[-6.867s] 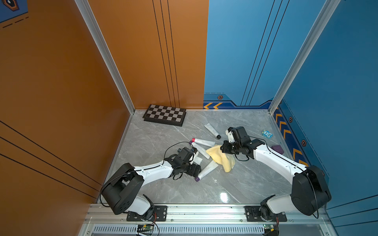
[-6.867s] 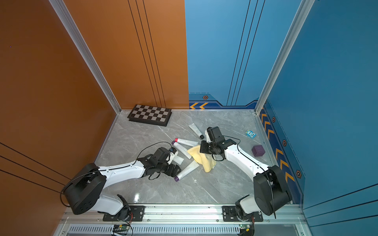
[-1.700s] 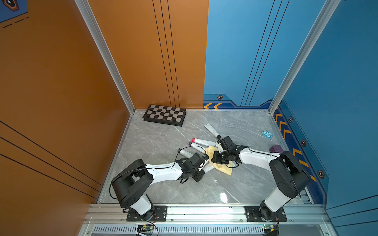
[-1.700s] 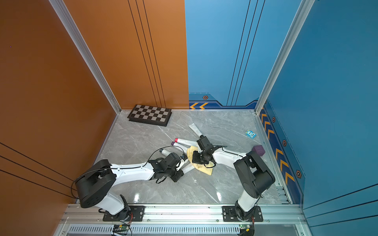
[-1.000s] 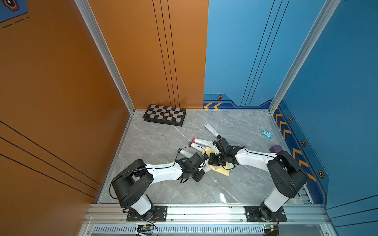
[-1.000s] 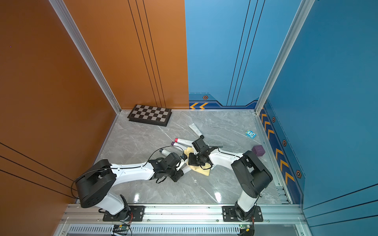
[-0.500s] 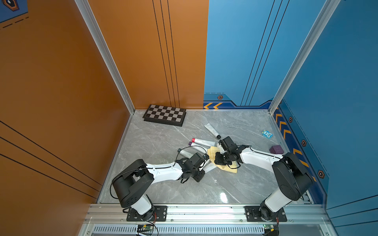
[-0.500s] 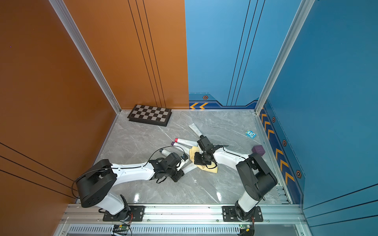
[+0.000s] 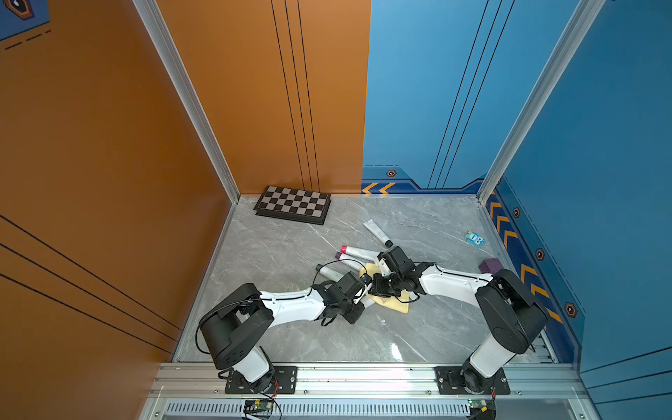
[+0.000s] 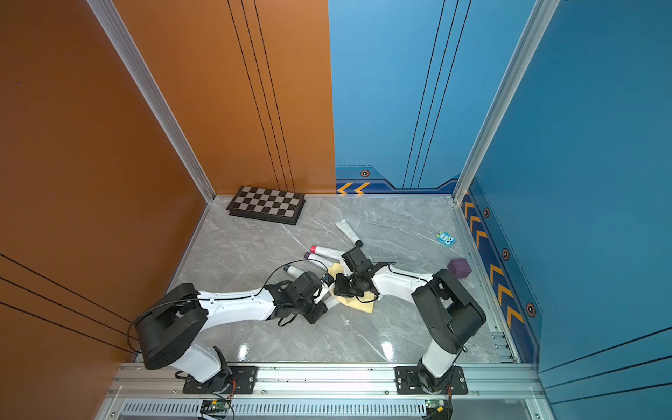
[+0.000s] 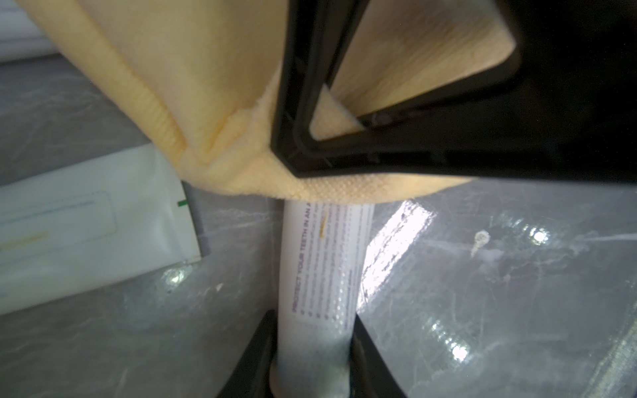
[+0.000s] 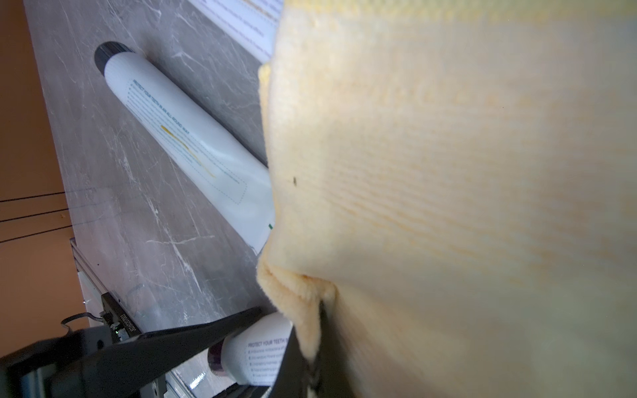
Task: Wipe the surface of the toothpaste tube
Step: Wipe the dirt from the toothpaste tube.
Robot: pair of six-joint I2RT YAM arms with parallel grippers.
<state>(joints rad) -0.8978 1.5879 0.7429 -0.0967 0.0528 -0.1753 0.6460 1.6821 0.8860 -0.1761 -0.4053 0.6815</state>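
**Cloth over the tube's far end; the wipe has to follow the 8-to-2 line**

The toothpaste tube (image 11: 324, 268) lies flat near the middle of the marble tabletop (image 9: 272, 254). In both top views its long axis runs roughly from 8 o'clock to 2 o'clock, with the purple cap (image 12: 214, 358) toward 8. The left gripper (image 11: 313, 315) grasps it at that cap end, 1 jaw pressed to each side. From there the bare body leads toward 2 o'clock and disappears under the yellow cloth (image 11: 193, 86). The right gripper (image 12: 310, 351) is clenched on a fold of the cloth; that arm reaches in from 3 o'clock and is the nearer to the unwiped length.

A small yellow streak (image 11: 322, 227) shows just outside the cloth's edge, so the next pass probably needs to travel toward 8 o'clock, along the axis.

Room is tight at 10 o'clock, where a dark-capped tube (image 12: 179, 138) lies just beside the held one, with a red-capped tube (image 9: 358, 251) beyond it toward 12. The marble is glossy and looks slippery, so the anchoring grip matters.
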